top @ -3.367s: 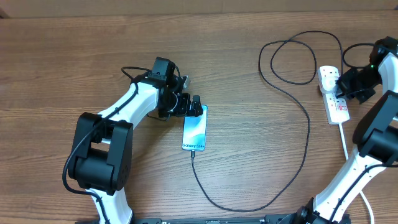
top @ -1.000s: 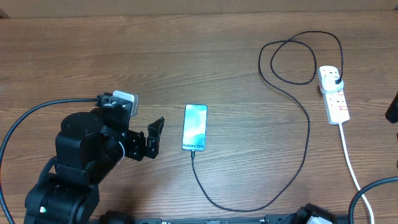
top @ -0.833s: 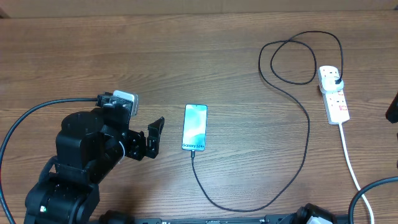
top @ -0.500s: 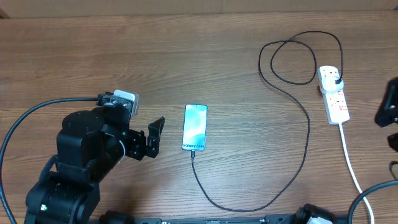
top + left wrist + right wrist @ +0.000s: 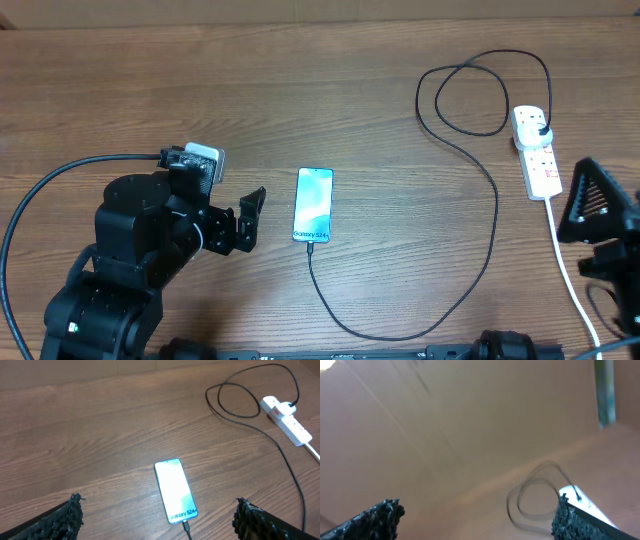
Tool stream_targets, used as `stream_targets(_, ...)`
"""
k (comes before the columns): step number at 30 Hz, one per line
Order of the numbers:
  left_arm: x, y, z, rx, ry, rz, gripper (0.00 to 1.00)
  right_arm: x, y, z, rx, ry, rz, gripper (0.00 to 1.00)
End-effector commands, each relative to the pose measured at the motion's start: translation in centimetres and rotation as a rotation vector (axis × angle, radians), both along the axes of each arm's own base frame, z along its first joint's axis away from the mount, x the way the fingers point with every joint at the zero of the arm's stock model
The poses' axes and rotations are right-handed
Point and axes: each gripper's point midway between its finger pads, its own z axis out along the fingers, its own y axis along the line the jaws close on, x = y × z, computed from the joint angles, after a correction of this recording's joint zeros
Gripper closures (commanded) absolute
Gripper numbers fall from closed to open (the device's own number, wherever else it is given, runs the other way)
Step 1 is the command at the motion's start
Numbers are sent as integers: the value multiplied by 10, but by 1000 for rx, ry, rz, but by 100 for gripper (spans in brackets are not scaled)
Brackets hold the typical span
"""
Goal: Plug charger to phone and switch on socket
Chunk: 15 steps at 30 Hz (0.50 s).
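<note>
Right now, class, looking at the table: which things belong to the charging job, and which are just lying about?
Job: slim blue-screened phone; thin black charger cable; white power strip.
Lying about: only the brown wooden table beneath them.

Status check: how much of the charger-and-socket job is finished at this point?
Done: the charger has its tip in the phone's bottom edge, and its other end is plugged into the socket. In hand: nothing; the left gripper and the right gripper are open and empty. Left: possibly the switch, whose position is too small to read.
</note>
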Motion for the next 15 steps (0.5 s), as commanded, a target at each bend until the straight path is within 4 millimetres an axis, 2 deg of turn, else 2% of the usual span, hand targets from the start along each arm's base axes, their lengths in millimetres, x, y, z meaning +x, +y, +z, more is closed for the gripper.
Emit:
stream_targets(1,3,2,-2,9,2,12,0,8,0,-49,-8,3,4,0)
stream_targets(7,5,1,-5,13,15,12,0,23,14,-100,-13,-96,82,0)
stream_targets(10,7,1,-7,15,22,12,0,26,22,-117,-13,-164,124,0)
stream_targets(15,9,0,-10,18,34,12,0,28,25,-142,-10,-231,135,0)
